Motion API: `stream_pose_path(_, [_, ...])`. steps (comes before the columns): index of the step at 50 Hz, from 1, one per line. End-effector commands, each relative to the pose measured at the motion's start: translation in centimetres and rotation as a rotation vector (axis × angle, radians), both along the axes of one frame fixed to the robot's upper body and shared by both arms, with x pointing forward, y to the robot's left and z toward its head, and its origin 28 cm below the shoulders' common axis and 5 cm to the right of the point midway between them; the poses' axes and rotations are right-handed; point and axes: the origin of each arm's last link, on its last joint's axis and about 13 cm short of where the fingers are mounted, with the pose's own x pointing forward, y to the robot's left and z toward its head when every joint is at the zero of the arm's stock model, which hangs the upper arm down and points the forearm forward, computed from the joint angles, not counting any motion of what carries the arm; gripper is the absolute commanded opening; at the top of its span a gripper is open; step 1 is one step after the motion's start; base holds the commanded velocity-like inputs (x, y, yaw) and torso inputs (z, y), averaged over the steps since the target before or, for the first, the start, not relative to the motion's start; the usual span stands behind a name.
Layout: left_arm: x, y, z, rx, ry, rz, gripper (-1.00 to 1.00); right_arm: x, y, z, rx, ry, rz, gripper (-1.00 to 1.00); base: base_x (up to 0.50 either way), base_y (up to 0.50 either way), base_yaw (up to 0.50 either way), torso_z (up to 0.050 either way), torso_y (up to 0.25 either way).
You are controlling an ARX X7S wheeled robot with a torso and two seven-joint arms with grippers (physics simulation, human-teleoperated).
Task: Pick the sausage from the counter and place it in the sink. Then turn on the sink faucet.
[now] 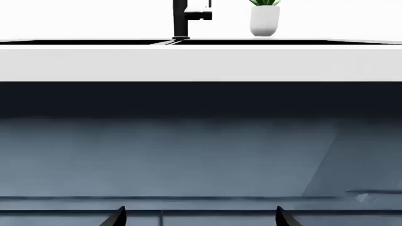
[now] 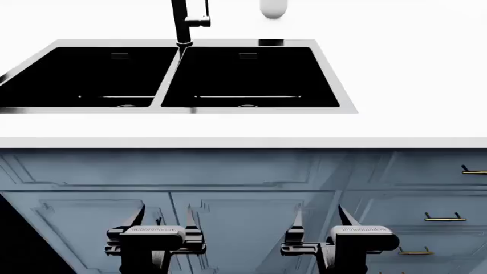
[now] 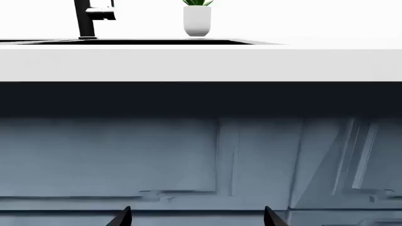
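Note:
The black double-basin sink (image 2: 106,41) with a thin steel rim sits in the white counter (image 2: 396,68) in the head view. The black faucet (image 2: 181,21) stands behind the divider, and it also shows in the left wrist view (image 1: 181,19) and the right wrist view (image 3: 84,19). The sausage is out of view. My left gripper (image 2: 166,220) and right gripper (image 2: 320,220) are both open and empty. They hang low in front of the blue-grey cabinets, below the counter's front edge.
A white plant pot (image 2: 272,8) stands behind the sink, right of the faucet; it shows in both wrist views (image 1: 264,20) (image 3: 196,20). Blue-grey panelled cabinet fronts (image 2: 243,188) fill the space ahead. Drawers with brass handles (image 2: 444,217) are at the right.

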Motion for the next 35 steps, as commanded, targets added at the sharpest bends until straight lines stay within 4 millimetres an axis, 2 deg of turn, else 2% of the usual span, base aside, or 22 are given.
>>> stream_pose_path(1, [-0.01, 0.03, -0.01, -0.001, 0.003, 0.004, 1.0, 0.01, 0.03, -0.04, -0.004, 0.006, -0.004, 1.0, 0.0, 0.0, 0.0, 0.0, 0.0])
stream_pose_path(9, [-0.05, 0.1, 0.0, -0.006, 0.011, 0.007, 1.0, -0.08, 0.02, -0.1, -0.01, 0.013, -0.014, 1.0, 0.0, 0.0, 0.0, 0.0, 0.0])
stream_pose_path(35, [-0.04, 0.09, -0.06, -0.004, 0.019, 0.001, 1.0, -0.1, -0.01, -0.22, -0.016, 0.017, -0.018, 1.0, 0.0, 0.5, 0.0, 0.0, 0.0])
